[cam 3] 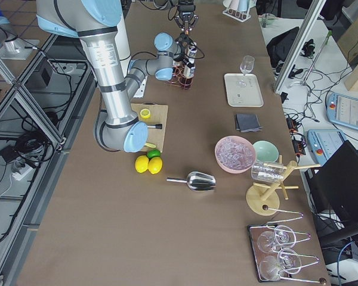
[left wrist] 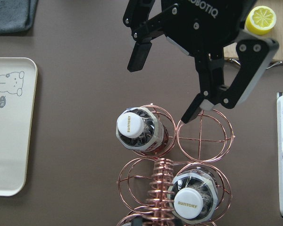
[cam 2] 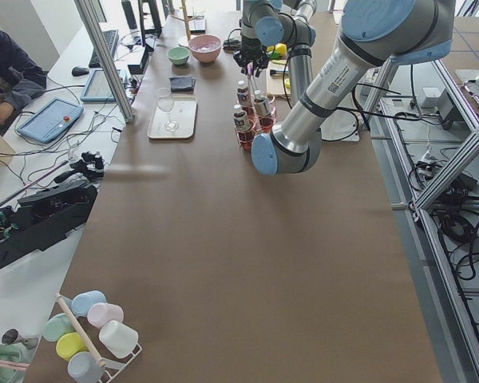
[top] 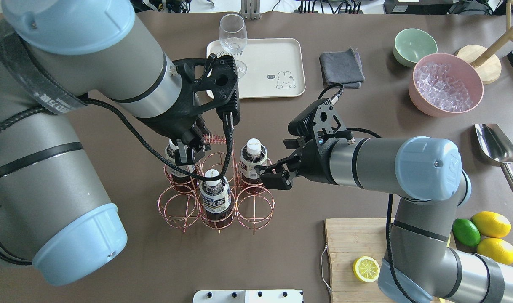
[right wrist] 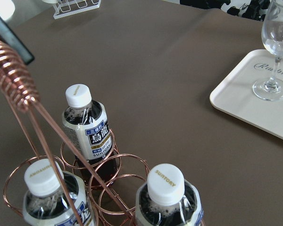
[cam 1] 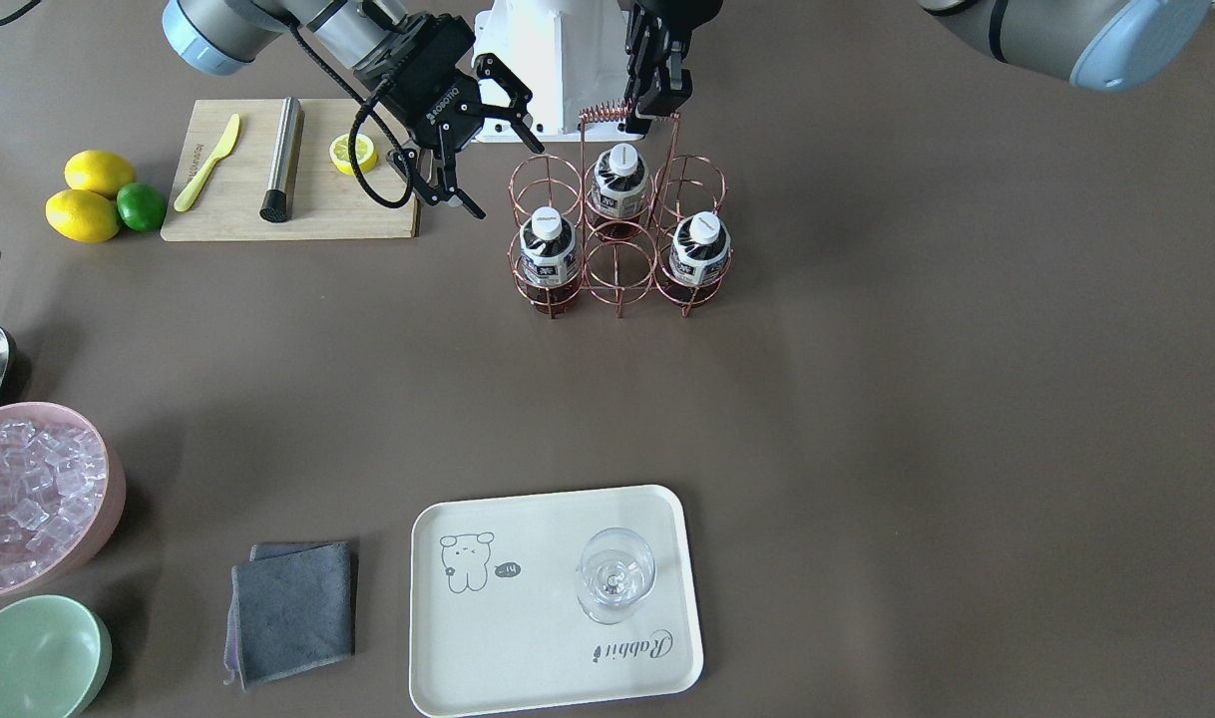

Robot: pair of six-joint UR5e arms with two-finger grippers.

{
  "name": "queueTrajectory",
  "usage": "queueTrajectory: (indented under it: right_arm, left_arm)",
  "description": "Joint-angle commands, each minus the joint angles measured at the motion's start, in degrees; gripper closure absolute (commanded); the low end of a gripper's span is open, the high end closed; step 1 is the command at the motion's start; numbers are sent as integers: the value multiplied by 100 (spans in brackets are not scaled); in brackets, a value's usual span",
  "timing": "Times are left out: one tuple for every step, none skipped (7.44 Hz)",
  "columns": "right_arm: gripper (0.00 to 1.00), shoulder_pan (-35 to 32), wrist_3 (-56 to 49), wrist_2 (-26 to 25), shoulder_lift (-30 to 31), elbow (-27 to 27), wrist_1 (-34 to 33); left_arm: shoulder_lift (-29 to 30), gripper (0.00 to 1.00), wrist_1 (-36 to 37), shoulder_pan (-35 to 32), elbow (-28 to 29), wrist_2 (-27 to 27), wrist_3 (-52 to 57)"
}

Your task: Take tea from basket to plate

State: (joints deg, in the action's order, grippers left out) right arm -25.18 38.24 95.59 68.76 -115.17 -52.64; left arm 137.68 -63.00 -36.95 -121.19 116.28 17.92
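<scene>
The copper wire basket stands at mid-table and holds three tea bottles. My left gripper is over it, shut on one end of the coiled handle. In the overhead view it partly hides one bottle. My right gripper is open and empty, just beside the bottle on its side of the basket. It also shows in the left wrist view, apart from that bottle. The cream plate lies across the table and carries a stemmed glass.
A wooden cutting board holds a lemon half, a yellow knife and a metal muddler. Two lemons and a lime lie beside it. A pink bowl of ice, a green bowl, a metal scoop and a grey cloth are near the plate.
</scene>
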Motion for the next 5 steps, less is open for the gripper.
queueTrajectory:
  right_arm:
    - [1, 13, -519, -189, -274, 231, 0]
    - [2, -66, -528, -190, -423, 415, 0]
    - [2, -66, -529, -198, -468, 590, 17]
    - [5, -66, -529, -233, -469, 610, 17]
    - [6, -101, -529, -242, -469, 601, 17]
  left_arm:
    - [-22, 100, -2, -14, -1, 9, 1]
    - [-31, 100, -2, -14, -1, 0, 1]
    - [-31, 100, -2, -14, 8, 9, 1]
    - [-31, 100, -2, -14, 8, 9, 1]
    - [-31, 100, -2, -14, 8, 0, 1]
